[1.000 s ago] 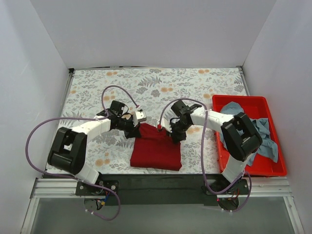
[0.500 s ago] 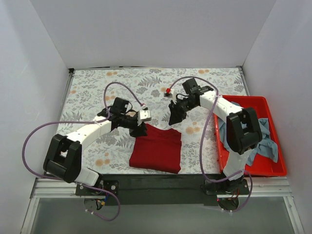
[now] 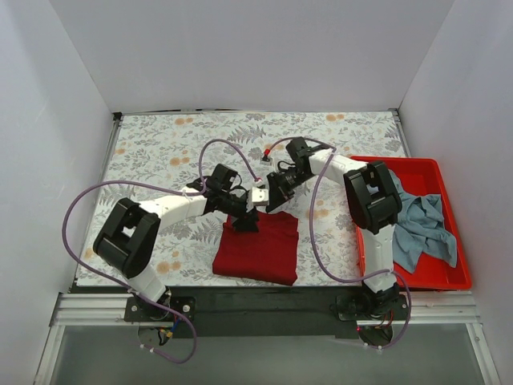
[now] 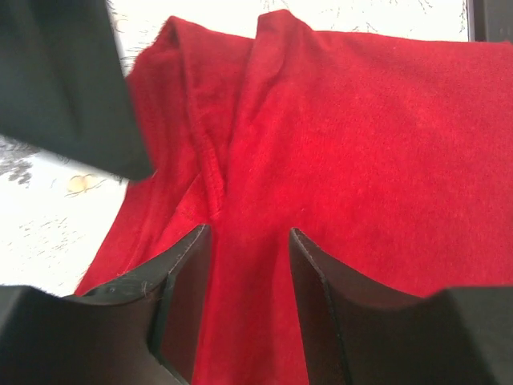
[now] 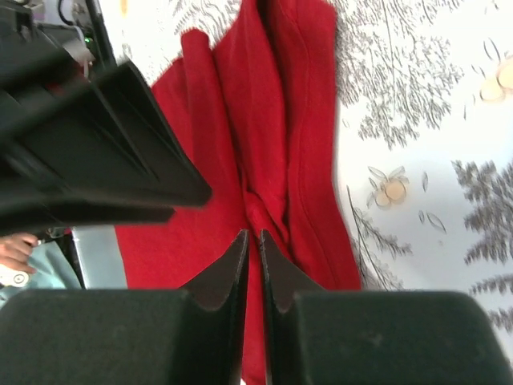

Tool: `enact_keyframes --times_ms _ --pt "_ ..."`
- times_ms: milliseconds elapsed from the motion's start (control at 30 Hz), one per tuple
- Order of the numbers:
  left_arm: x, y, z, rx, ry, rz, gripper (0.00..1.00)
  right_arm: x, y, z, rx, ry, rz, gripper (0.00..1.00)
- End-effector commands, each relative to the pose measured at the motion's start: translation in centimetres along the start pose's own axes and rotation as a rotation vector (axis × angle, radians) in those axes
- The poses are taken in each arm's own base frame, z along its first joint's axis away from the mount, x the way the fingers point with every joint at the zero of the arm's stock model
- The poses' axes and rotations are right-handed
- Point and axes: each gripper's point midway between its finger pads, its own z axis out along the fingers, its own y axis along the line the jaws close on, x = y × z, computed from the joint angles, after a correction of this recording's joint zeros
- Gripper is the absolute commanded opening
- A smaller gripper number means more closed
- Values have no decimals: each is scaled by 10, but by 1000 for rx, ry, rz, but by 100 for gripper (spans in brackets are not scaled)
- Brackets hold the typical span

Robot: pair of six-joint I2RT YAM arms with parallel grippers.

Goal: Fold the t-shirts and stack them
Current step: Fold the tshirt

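The dark red t-shirt lies folded into a rough rectangle on the table's near middle. It fills the left wrist view and shows in the right wrist view. My left gripper is open over the shirt's top left part, jaws apart with cloth below them. My right gripper is at the shirt's top edge, jaws nearly together at a bunched fold. No cloth shows clearly held. The grey-blue t-shirt lies crumpled in the red bin.
The red plastic bin stands at the table's right edge. The flowered tablecloth covers the table. White walls close in the left, back and right sides. Purple cables loop over both arms. The two grippers are close together above the shirt.
My right gripper has swung from above the shirt's right side up and left to its top edge. My left gripper has moved right onto the shirt's top left part.
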Motion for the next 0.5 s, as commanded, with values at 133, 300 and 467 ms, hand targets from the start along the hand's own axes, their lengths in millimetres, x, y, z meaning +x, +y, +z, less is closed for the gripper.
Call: enact_keyframes --times_ms 133,300,467 --pt "1 2 13 -5 22 18 43 -17 12 14 -74 -3 -14 14" --pt "6 2 18 5 32 22 45 -11 6 23 -93 14 -3 14" --pt "5 -1 22 12 33 57 42 1 -6 38 -102 50 26 14"
